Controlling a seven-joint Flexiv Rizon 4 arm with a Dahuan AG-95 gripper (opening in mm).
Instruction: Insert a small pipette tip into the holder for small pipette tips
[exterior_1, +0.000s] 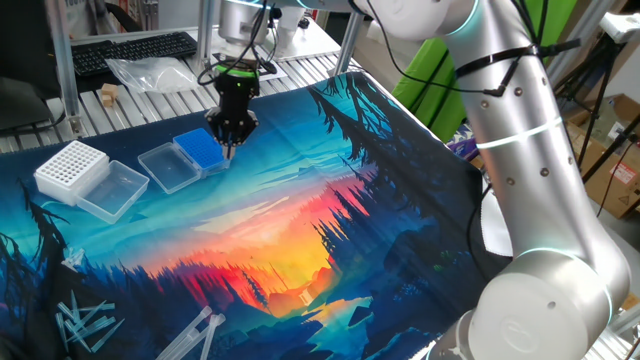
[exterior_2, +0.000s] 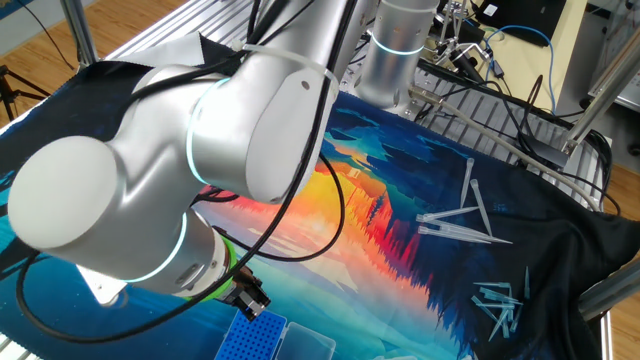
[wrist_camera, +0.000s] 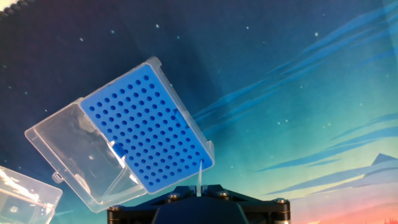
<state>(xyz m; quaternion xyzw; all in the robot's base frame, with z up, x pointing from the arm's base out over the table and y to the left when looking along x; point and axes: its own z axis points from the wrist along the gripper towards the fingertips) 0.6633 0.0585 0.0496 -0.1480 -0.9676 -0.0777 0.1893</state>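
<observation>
The table is a slatted metal frame under a printed mat of sunset forest colours. Beyond the pincer lie a black keyboard and a clear plastic bag. Wooden floor shows past the mat's far edge.

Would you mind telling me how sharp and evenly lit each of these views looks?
One fixed view: sharp, with soft glare on the arm. The other fixed view: the arm's near joint blocks much of the mat. Hand view: the blue rack is crisp, the gripper at the bottom edge dark.
</observation>
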